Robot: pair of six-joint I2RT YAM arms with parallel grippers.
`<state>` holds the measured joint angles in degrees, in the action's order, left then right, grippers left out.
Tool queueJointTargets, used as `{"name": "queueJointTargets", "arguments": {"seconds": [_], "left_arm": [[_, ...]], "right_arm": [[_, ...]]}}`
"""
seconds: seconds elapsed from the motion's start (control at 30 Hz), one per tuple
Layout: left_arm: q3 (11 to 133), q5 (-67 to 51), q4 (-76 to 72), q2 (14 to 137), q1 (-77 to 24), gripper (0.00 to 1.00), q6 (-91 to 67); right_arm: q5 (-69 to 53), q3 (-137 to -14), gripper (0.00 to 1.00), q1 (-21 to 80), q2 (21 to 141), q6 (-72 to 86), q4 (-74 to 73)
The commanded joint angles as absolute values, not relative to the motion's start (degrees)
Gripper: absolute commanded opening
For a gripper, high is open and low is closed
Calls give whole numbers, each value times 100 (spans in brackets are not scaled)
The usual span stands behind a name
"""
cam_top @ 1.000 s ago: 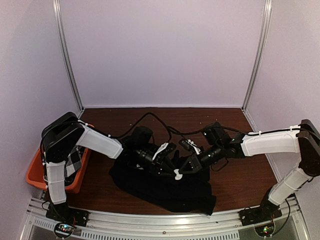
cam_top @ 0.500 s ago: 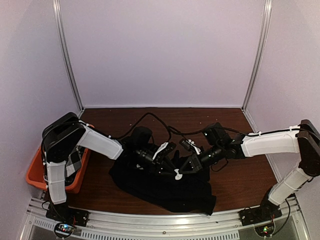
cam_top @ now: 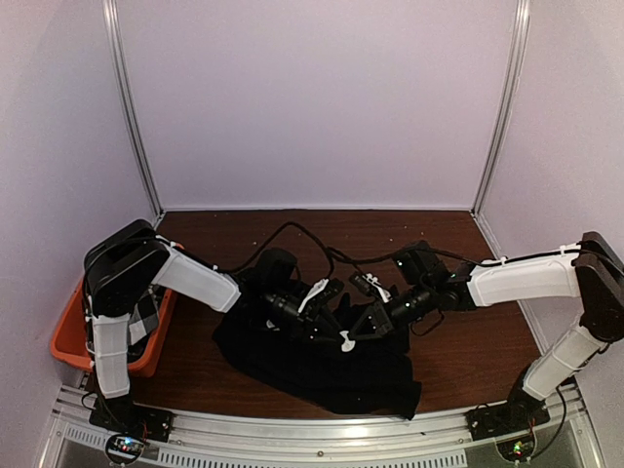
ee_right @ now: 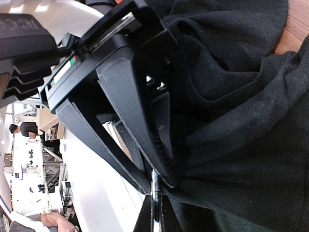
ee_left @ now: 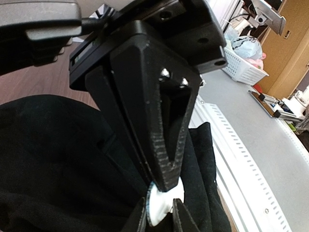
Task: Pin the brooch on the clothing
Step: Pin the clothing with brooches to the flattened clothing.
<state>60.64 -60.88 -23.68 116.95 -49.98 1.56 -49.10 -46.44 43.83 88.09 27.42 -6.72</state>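
The black T-shirt (cam_top: 322,375) lies bunched on the desk (cam_top: 468,341), by the front edge. Over it the left pincer (ee_left: 161,217) pinches the round white brooch (ee_left: 161,205) between its tips, open just a little. The right pincer (ee_left: 166,182) is shut tight, its tip touching the brooch's edge from the other side.

We record the left arm (cam_top: 195,278) and right arm (cam_top: 522,278): white link shells, black joints. Black bases (cam_top: 132,421) on the rail (cam_top: 322,427) carry tiny coloured lights. Black cables (cam_top: 297,226) run beyond the rail. Fingers (ee_left: 161,145): black, triangular, ribbed, with two silver screws.
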Motion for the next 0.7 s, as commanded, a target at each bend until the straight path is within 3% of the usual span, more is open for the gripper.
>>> {"name": "queueJointTargets", "arguments": {"seconds": [0.0,0.4,0.67], "left_arm": [[6140,-5599,-2284,11804,-5069,18,268],[6154,-4561,-2015,11724,-5167,19,214],[6054,-4471,-1958,11601,-5163,19,304]], "right_arm": [[-4962,-4662,0,4390,8884,2784,-398],[-4837,-4740,0,4393,8882,2960,-378],[-4738,-4804,0,4385,8929,2973,-485]]}}
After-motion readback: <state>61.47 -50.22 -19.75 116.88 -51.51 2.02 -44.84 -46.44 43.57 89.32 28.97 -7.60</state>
